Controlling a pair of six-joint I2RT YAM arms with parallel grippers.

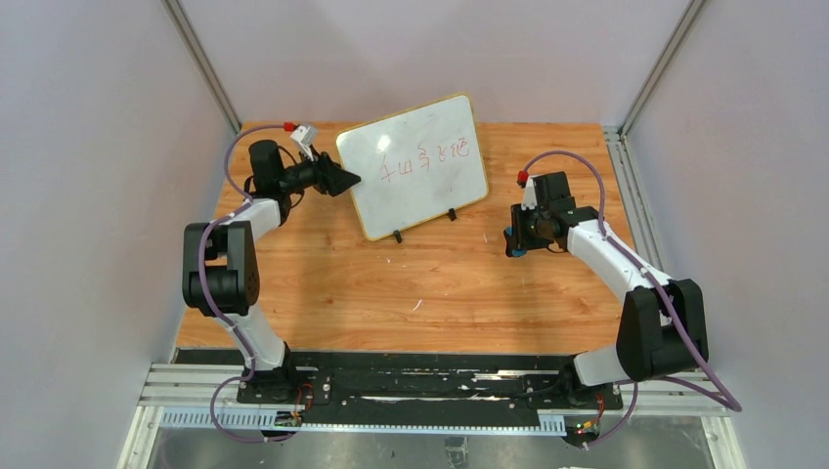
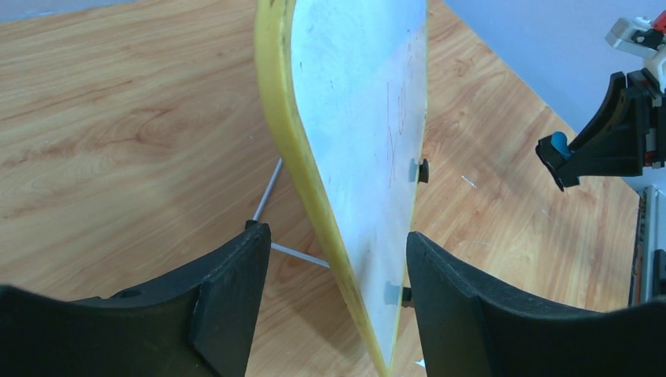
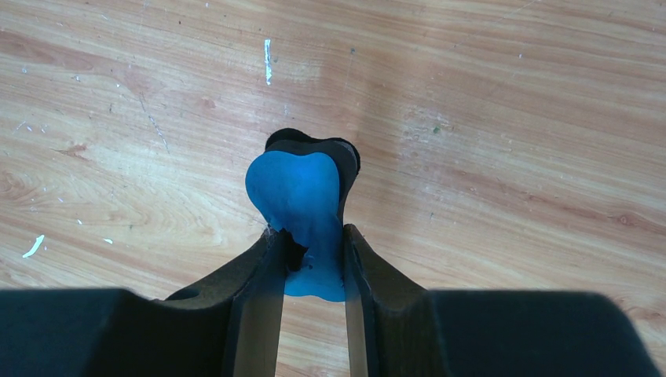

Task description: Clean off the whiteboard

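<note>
The whiteboard (image 1: 415, 166) stands tilted on two small black feet at the back middle of the wooden table, with red handwriting on its face. My left gripper (image 1: 344, 179) is open and straddles the board's left yellow edge (image 2: 302, 157); the left finger (image 2: 236, 290) stands clear of the board's back and the right finger (image 2: 448, 298) sits close to its face. My right gripper (image 1: 510, 241) is right of the board, apart from it, low over the table. It is shut on a blue eraser (image 3: 294, 192) with a black felt side. The eraser also shows in the left wrist view (image 2: 558, 144).
A thin wire stand (image 2: 267, 196) props the board from behind. Small white flecks (image 3: 268, 61) lie on the wood. Grey walls and metal posts (image 1: 200, 63) close in the table at the back and sides. A metal rail (image 1: 626, 186) runs along the right edge.
</note>
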